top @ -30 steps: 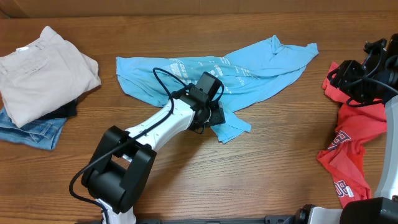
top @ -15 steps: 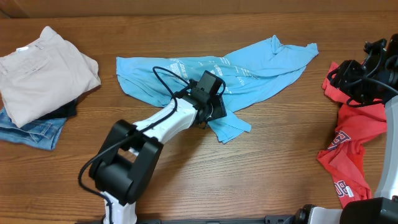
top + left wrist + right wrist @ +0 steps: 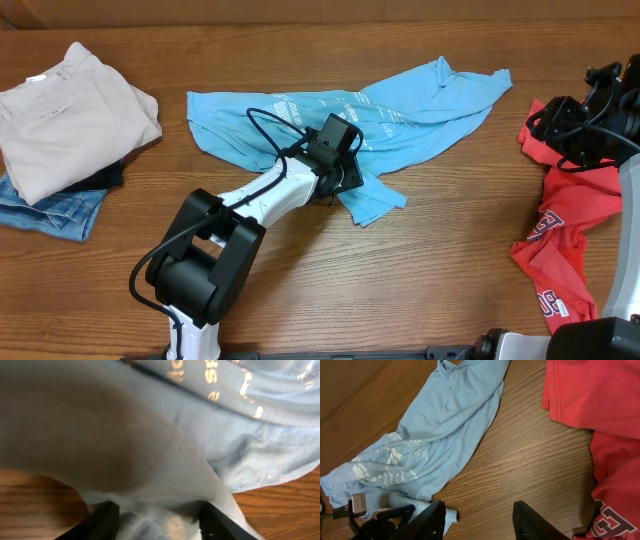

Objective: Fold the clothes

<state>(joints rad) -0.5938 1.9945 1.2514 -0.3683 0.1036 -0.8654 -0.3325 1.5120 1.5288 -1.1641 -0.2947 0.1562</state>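
Blue shirt [image 3: 400, 120]: its near flap has crept slightly right as my left gripper [image 3: 157, 511], jaws apart astride a fold, pushed in. Shirt not folded yet. Right gripper [image 3: 477, 520] hangs spread, empty.

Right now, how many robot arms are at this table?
2. The left arm reaches the middle, onto the light blue T-shirt; the right arm is at the right edge, over red T-shirts.

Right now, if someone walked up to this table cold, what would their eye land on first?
Most likely the light blue T-shirt sprawled crumpled across the middle of the table, with the left gripper down on its near edge, jaws apart around the cloth. Next, the red T-shirts heaped at the right edge, and beige trousers stacked on jeans at far left.
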